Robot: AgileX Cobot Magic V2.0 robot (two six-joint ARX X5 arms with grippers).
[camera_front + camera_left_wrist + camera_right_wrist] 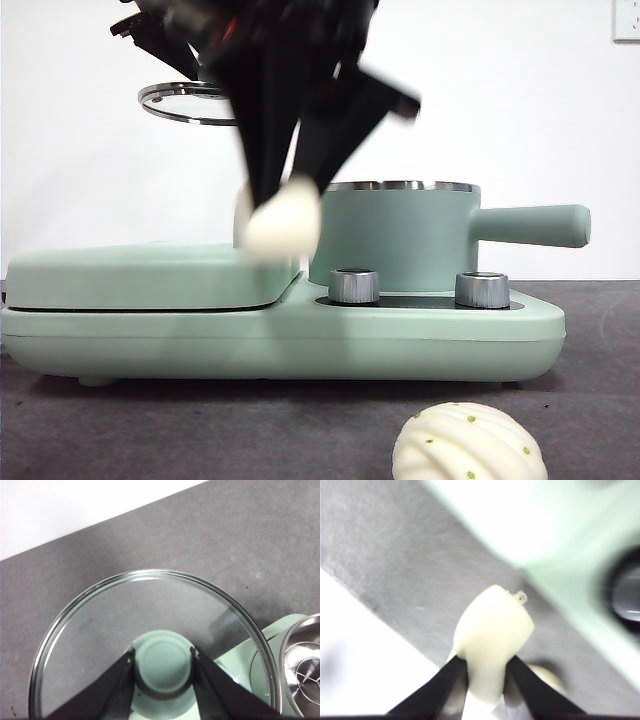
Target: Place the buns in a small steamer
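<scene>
The dark grey counter carries a broad mint-green cooking appliance with a flat griddle lid on its nine o'clock half and two chrome knobs along its front at the three o'clock half. Behind those knobs stands the small steamer, a mint-green cylindrical pot with a steel rim, its straight side handle pointing toward three o'clock; the pot is uncovered, and the left wrist view catches part of its steel inside. Its round glass lid with a steel edge hangs in the air at about eleven o'clock of the pot, held level by the left gripper, whose black fingers pinch the lid's green knob from both sides. The right gripper comes down dark and blurred from twelve o'clock in the front view, and its fingers pinch the smooth oblong cream-white bun at one end, so that it hangs above the counter in front of the appliance, just at nine o'clock of the pot and lower than the pot's rim. The round ridged cream-white bun with small green specks lies on the counter in front of the appliance, at about five o'clock of the pot, apart from both grippers.
</scene>
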